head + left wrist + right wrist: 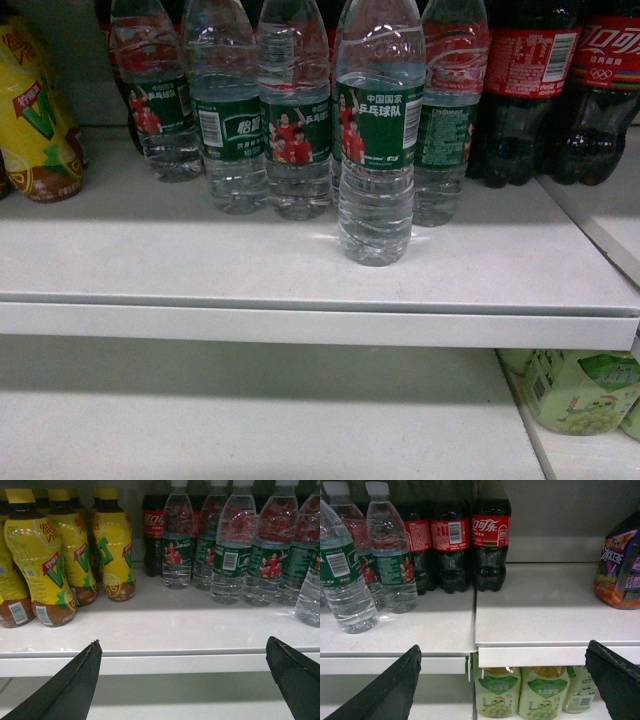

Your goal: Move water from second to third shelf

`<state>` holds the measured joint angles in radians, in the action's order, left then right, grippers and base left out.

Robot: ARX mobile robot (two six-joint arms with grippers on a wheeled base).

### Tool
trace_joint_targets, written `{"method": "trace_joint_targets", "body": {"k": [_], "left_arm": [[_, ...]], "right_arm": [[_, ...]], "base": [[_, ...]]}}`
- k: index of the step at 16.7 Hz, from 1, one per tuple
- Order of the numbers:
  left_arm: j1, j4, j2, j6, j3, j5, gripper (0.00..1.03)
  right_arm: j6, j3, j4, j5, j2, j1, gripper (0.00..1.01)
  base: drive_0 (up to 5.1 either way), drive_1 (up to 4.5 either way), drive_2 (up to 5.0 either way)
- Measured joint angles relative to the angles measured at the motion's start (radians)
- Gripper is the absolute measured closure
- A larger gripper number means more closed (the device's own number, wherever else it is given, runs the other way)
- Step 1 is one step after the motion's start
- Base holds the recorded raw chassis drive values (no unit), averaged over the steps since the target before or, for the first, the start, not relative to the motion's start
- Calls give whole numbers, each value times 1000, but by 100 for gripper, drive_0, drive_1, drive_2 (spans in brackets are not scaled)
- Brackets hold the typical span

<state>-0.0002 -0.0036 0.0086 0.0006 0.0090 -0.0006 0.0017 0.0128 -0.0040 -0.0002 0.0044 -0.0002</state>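
Note:
Several water bottles with green labels stand on the upper white shelf point(300, 290). One water bottle point(376, 150) stands out in front of the row, nearer the shelf's front edge. The row of water point(235, 555) fills the right half of the left wrist view, and water point(395, 565) stands at the left of the right wrist view. The left gripper point(182, 645) is open, level with the shelf's front lip, holding nothing. The right gripper point(503, 647) is open too, in front of the shelf lip, empty. Neither gripper shows in the head view.
Dark cola bottles point(530, 90) stand right of the water. Yellow lemon tea bottles point(35, 560) stand to its left. Green grape drink bottles point(497, 692) sit on the lower shelf point(250, 420) at the right. A purple pack point(620, 565) sits on the neighbouring shelf board.

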Motion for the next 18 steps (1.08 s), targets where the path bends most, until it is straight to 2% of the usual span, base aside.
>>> {"method": "trace_joint_targets", "body": {"k": [18], "left_arm": [[0, 0, 0, 0, 0, 0, 5]], "right_arm": [[0, 0, 0, 0, 0, 0, 3]], "base": [[15, 449, -418]]}}
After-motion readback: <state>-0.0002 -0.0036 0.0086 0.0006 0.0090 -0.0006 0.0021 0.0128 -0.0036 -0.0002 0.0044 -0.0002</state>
